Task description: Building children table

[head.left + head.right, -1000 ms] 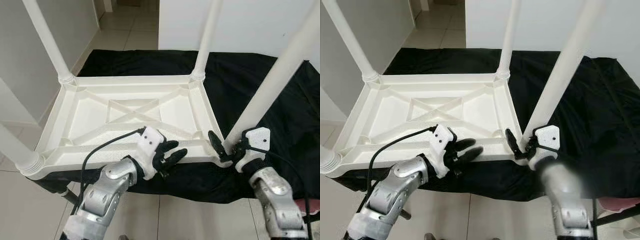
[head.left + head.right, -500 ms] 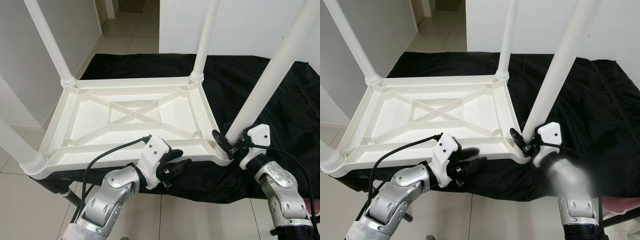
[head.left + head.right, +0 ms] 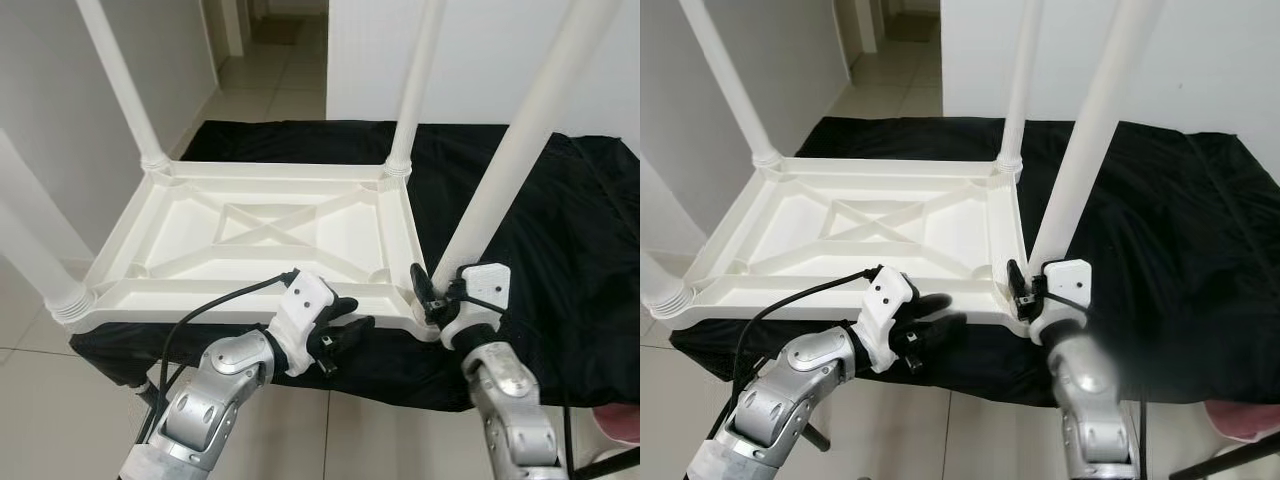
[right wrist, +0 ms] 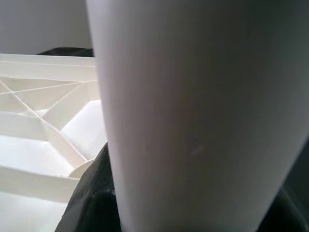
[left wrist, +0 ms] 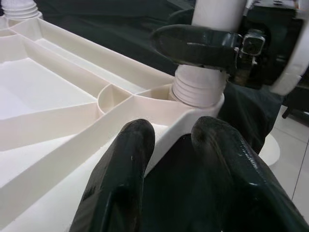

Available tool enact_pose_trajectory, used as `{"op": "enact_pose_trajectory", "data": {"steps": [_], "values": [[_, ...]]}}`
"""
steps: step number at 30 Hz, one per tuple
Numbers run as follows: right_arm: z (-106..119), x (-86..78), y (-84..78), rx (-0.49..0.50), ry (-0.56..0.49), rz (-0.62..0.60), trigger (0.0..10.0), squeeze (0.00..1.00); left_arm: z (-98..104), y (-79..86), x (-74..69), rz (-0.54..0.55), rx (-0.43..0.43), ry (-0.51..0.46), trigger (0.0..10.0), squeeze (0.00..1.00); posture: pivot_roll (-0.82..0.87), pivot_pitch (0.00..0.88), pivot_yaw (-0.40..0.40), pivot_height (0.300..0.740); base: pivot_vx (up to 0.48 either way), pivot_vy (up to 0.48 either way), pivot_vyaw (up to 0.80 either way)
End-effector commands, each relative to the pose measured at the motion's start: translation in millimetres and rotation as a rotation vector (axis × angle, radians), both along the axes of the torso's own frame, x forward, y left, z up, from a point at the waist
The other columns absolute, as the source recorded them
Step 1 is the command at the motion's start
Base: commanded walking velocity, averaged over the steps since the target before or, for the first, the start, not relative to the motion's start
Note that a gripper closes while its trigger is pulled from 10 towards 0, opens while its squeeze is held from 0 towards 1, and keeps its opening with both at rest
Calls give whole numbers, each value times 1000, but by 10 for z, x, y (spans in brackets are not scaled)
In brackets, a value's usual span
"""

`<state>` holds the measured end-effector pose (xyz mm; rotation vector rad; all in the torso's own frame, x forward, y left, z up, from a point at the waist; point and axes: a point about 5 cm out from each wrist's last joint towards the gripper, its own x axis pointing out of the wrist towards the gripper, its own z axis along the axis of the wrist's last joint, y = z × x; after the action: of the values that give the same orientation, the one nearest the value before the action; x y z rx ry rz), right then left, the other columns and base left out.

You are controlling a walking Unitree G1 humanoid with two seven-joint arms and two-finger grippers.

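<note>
I see the white plastic children's table [image 3: 265,235] lying upside down on a black cloth [image 3: 560,230] that covers a low surface, its ribbed underside facing up and four white legs standing upward from its corners. The near right leg [image 3: 510,165] rises tilted toward my right, and its threaded base sits in the corner socket [image 5: 198,92] nearest my right arm.

My right gripper [image 3: 432,298] is clamped around the bottom of that leg, just above the socket. One black finger [image 5: 193,44] wraps across the front of the white tube, and the right wrist view has the leg pressed right up against the lens, so I read the fingers as closed onto the leg.

My left gripper [image 3: 345,332] hovers at the near rim of the tabletop [image 3: 230,305], a little to the left of that same corner. Its two black fingers [image 5: 118,179] are parted by a narrow gap, with nothing between them except the edge of the table rim, which the tips are just beside; I cannot tell if they touch it. A black cable [image 3: 215,300] loops from the left wrist over the rim.

Beyond the table are a white wall [image 3: 480,50] and a tiled corridor floor [image 3: 265,90]. Another pale wall [image 3: 60,130] stands close on my left, and something pink [image 3: 1240,418] sits on the floor at the far right.
</note>
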<state>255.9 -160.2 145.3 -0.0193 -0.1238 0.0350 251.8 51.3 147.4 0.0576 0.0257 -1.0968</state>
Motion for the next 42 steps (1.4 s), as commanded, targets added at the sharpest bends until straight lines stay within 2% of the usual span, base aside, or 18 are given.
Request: {"op": "enact_pose_trajectory", "data": {"steps": [1, 4, 10, 11, 13, 20, 21, 23, 24, 27, 28, 33, 34, 42], "values": [[-141, -67, 76, 56, 85, -72, 10000, 0, -13, 57, 56, 58, 13, -9, 10000, 0, -42, 0, 59, 740, 0, 0, 0], [-208, -138, 158, 65, 121, -170, 10000, 0, -30, 93, 68, 71, 18, -4, 10000, 0, -41, 0, 62, 740, 0, 0, 0], [-178, -142, 209, 81, 110, -200, 10000, 8, -45, 130, 58, 68, 24, 5, 10000, 0, -46, 0, 81, 740, 0, 0, 0], [-166, -135, 202, 93, 100, -197, 10000, 976, -57, 141, 50, 61, 31, 8, 10000, 0, -47, 0, 84, 740, 0, 0, 0], [-144, -128, 198, 103, 84, -190, 10000, 1000, -81, 158, 40, 51, 45, 11, 10000, 0, -51, 0, 87, 740, 0, 0, 0], [-80, -74, 192, 99, 44, -152, 10000, 1000, -107, 195, 47, 50, 62, 19, 10000, 0, -53, 0, 86, 740, 0, 0, 0], [-61, -56, 178, 101, 31, -99, 10000, 1000, -115, 207, 38, 48, 65, 22, 10000, 0, -57, 1, 85, 740, 0, 0, 0], [-57, -52, 164, 84, 28, -83, 10000, 1000, -123, 209, 34, 48, 67, 23, 10000, 0, -58, 0, 83, 740, 0, 0, 0], [-56, -49, 149, 79, 24, -72, 10000, 804, -129, 209, 34, 48, 69, 24, 10000, 0, -58, 0, 83, 740, 0, 0, 0], [-55, -46, 134, 76, 19, -64, 10000, 804, -132, 208, 35, 48, 70, 25, 10000, 0, -58, 0, 83, 740, 0, 0, 0], [-50, -36, 98, 60, 14, -1, 10000, 0, -124, 190, 25, 49, 63, 27, 10000, 0, -70, 8, 85, 740, 0, 0, 0], [-60, -10, -18, 2, 12, 94, 10000, 0, -127, 148, -11, 42, 53, 38, 10000, 0, -76, 26, 83, 740, 0, 0, 0], [-68, 19, -104, -48, 18, 204, 10000, 0, -181, 127, -89, 11, 63, 57, 10000, 0, -84, 37, 83, 740, 0, 0, 0], [-48, 106, -272, -142, 37, 354, 10000, 0, -196, 121, -141, 7, 52, 70, 10000, 0, -82, 32, 61, 740, 0, 0, 0]]}}
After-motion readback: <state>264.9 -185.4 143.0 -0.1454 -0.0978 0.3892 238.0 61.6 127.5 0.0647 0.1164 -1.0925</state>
